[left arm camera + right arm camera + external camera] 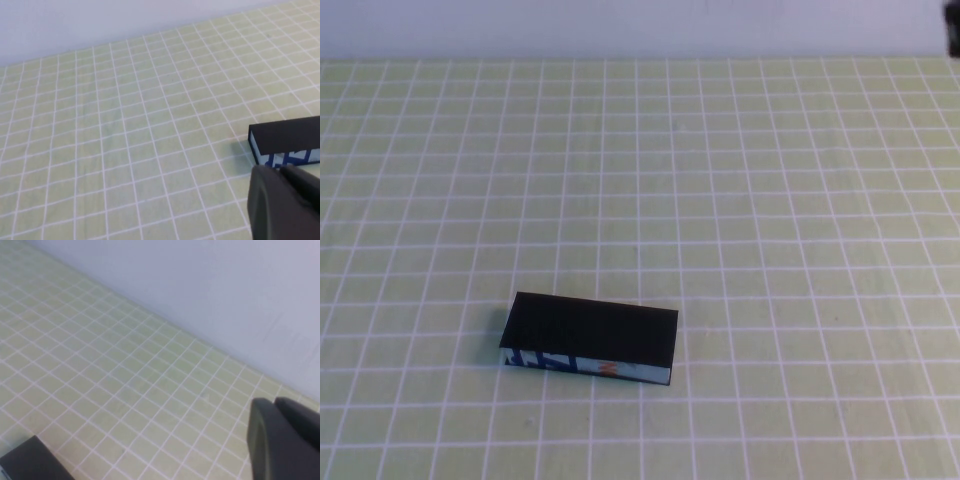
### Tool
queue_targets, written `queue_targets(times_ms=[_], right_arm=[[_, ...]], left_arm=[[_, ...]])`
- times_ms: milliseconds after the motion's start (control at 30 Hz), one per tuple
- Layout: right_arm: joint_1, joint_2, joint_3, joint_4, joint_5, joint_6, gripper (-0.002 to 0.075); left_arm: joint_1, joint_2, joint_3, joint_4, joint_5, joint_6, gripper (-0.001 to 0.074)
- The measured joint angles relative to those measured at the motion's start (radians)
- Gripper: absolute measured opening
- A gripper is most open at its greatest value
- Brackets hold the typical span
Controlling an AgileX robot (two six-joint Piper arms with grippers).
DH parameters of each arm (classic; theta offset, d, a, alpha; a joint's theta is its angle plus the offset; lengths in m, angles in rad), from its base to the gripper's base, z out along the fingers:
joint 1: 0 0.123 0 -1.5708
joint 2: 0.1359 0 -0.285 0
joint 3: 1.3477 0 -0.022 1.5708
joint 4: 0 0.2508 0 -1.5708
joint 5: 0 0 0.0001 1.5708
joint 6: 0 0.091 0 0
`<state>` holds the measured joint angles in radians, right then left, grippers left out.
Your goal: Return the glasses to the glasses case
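The glasses case (590, 331) lies closed on the green checked cloth, left of centre and near the front, with its black lid on top and its pale blue side with dark blue and orange marks facing me. The glasses are out of view. Only a bit of my right arm shows in the high view, at the top right edge. In the left wrist view my left gripper (283, 172) is shut and empty, just short of the case's end (287, 136). In the right wrist view my right gripper (274, 403) is shut and empty, well away from the case's corner (30, 462).
The green checked cloth (740, 200) covers the table up to a pale wall at the back. A bit of my right arm shows at the far right edge by the wall.
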<state>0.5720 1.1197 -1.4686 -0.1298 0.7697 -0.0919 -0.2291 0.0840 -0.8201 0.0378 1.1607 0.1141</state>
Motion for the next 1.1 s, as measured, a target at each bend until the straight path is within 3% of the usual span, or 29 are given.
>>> queue_targets(times_ms=[167,567,800,1100], right_arm=[[0.0,-0.254,0.333,-0.013,-0.182,0.005,-0.0016],[0.0,-0.732,0.856,-0.029,-0.248,0.099,-0.0016],[0.0,-0.946,1.015,-0.215,-0.273,0.287,-0.0016],[0.0,-1.049,1.053,-0.354,-0.181,0.485,-0.0016]], left_arm=[[0.0,0.0,0.089,-0.023,-0.091,-0.038,-0.0003],[0.0,0.0,0.292,-0.108,-0.434,-0.056,-0.0003],[0.0,0.0,0.335,-0.129,-0.474,-0.062,-0.0003],[0.0,0.0,0.335,-0.129,-0.481,-0.062,-0.0003]])
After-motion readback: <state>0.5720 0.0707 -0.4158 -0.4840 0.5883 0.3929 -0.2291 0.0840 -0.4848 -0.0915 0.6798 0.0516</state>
